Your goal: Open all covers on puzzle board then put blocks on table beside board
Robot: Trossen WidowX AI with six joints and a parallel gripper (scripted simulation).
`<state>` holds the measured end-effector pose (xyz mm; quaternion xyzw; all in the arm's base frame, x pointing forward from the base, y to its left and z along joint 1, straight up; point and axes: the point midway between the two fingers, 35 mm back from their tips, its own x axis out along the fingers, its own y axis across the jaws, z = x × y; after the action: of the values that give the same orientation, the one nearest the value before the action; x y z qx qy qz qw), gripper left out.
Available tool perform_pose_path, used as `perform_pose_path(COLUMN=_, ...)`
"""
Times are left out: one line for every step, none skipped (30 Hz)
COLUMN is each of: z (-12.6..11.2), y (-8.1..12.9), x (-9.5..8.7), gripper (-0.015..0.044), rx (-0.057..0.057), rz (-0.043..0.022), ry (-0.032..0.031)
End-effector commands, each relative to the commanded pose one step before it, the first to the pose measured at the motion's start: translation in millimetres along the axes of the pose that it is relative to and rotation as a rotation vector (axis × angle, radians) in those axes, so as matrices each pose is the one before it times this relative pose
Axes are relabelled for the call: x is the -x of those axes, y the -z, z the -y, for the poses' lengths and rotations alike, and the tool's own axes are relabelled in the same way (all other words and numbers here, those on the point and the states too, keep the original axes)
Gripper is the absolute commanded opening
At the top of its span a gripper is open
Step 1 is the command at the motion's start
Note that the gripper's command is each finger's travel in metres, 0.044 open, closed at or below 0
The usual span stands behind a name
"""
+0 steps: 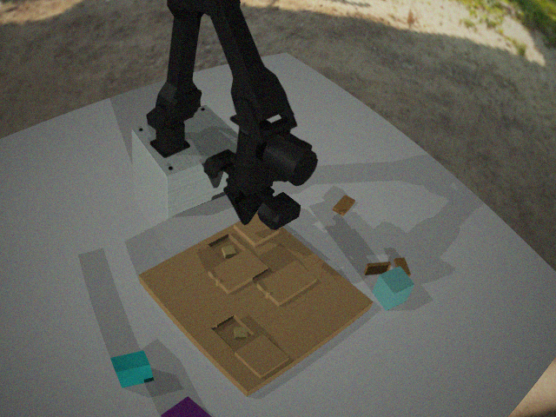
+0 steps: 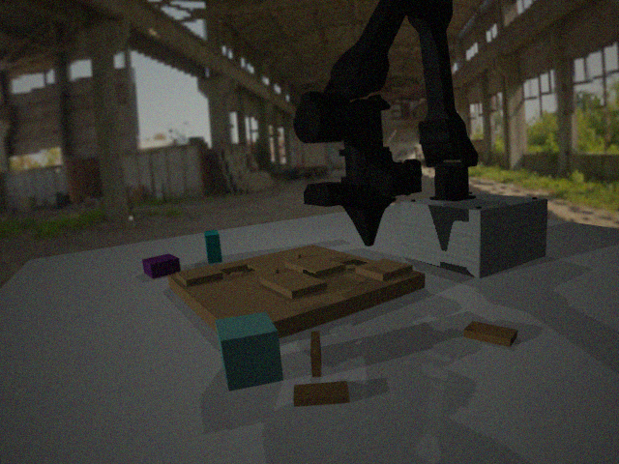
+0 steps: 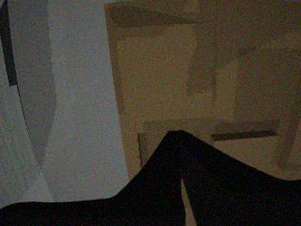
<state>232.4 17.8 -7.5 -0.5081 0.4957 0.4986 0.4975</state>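
Jaws point(image 2: 368, 241) clenched, empty, above board point(image 1: 188, 287) rear edge. Two wells open w/ blocks point(image 1: 228, 251) inside; other covers point(image 1: 287, 281) look shut. Neither of those blocks on tabletop point(image 1: 448, 336) yet, most work left.

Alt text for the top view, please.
A black robot arm holds its shut gripper over the far corner of a tan wooden puzzle board; two small blocks sit in uncovered wells, and teal cubes lie on the grey table.
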Motion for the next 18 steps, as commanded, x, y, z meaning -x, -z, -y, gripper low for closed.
perform_pose_path(z=1.23, y=-1.26, x=7.25, gripper=0.0, rx=-0.0054, rz=0.00365, ry=0.00474)
perform_pose_path(z=-0.11, y=-0.14, x=1.29, gripper=0.0, rx=0.0, rz=0.00001, ry=0.0)
perform_pose_path(z=-0.12, y=-0.14, x=1.29, gripper=0.0, rx=0.0, rz=0.00001, ry=0.0)
perform_pose_path(z=-0.13, y=-0.13, x=1.29, gripper=0.0, rx=0.0, rz=0.00001, ry=0.0)
perform_pose_path(z=-0.14, y=-0.13, x=1.29, gripper=0.0, rx=0.0, rz=0.00001, ry=0.0)
perform_pose_path(z=-0.15, y=-0.13, x=1.29, gripper=0.0, rx=0.0, rz=0.00001, ry=0.0)
perform_pose_path(z=-0.15, y=-0.13, x=1.29, gripper=0.0, rx=0.0, rz=0.00001, ry=0.0)
perform_pose_path(z=-0.19, y=1.35, x=-5.8, gripper=0.0, rx=0.0053, rz=-0.00365, ry=-0.00459)
perform_pose_path(z=2.7, y=0.67, x=0.68, gripper=0.0, rx=-0.0001, rz=0.00005, ry=0.00033)
perform_pose_path(z=4.49, y=1.16, x=1.1, gripper=0.0, rx=-0.0002, rz=0.00008, ry=0.00055)
perform_pose_path(z=5.52, y=1.5, x=1.3, gripper=0.0, rx=-0.0003, rz=0.00009, ry=0.00067)
perform_pose_path(z=5.5, y=1.58, x=1.25, gripper=0.0, rx=-0.0003, rz=0.00008, ry=0.00068)
perform_pose_path(z=5.47, y=1.67, x=1.18, gripper=0.0, rx=-0.0003, rz=0.00007, ry=0.00068)
perform_pose_path(z=5.44, y=1.75, x=1.12, gripper=0.0, rx=-0.0003, rz=0.00006, ry=0.00068)
perform_pose_path(z=5.41, y=1.83, x=1.06, gripper=0.0, rx=-0.0003, rz=0.00005, ry=0.00068)
perform_pose_path(z=5.38, y=1.91, x=1.0, gripper=0.0, rx=-0.0003, rz=0.00004, ry=0.00068)
perform_pose_path(z=5.34, y=1.98, x=0.94, gripper=0.0, rx=-0.0003, rz=0.00003, ry=0.00068)
perform_pose_path(z=5.3, y=2.06, x=0.88, gripper=0.0, rx=-0.0003, rz=0.00002, ry=0.00067)
